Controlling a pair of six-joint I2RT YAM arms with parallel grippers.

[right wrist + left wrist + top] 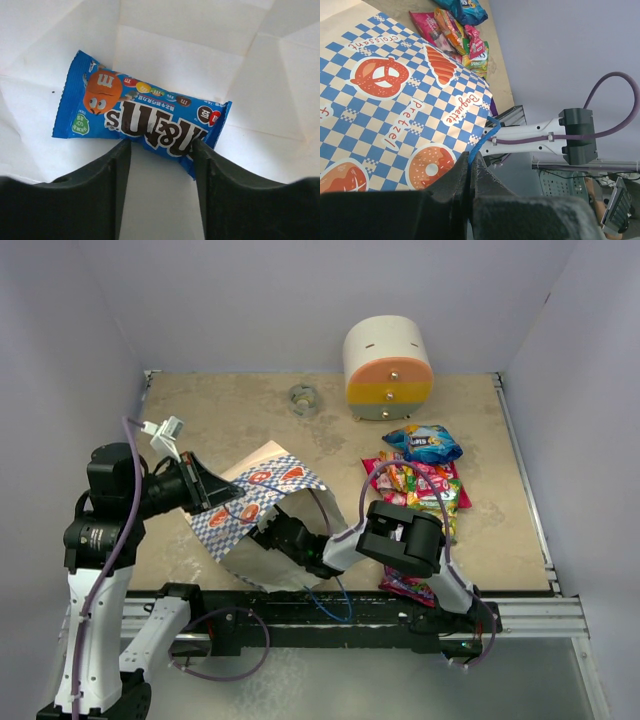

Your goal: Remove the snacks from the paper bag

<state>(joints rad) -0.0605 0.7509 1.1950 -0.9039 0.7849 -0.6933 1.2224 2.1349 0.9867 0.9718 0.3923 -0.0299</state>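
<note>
The paper bag (250,505), blue-and-white checkered with orange bakery prints (395,100), lies on its side with its mouth toward the arms. My left gripper (470,160) is shut on its blue cord handle (482,140) and holds the mouth up (205,485). My right gripper (160,145) reaches inside the bag (175,40); its jaws stand apart, the tips at the near edge of a blue M&M's packet (145,117) lying on the cream lining. In the top view the right gripper (272,535) is mostly hidden in the bag's mouth. Several snacks (420,480) lie piled on the table right of the bag (460,30).
A rounded cream-orange-yellow drawer box (388,368) stands at the back. A small ring-shaped object (303,398) lies left of it. One packet (405,587) sits at the front table edge under the right arm. Walls enclose the table on three sides.
</note>
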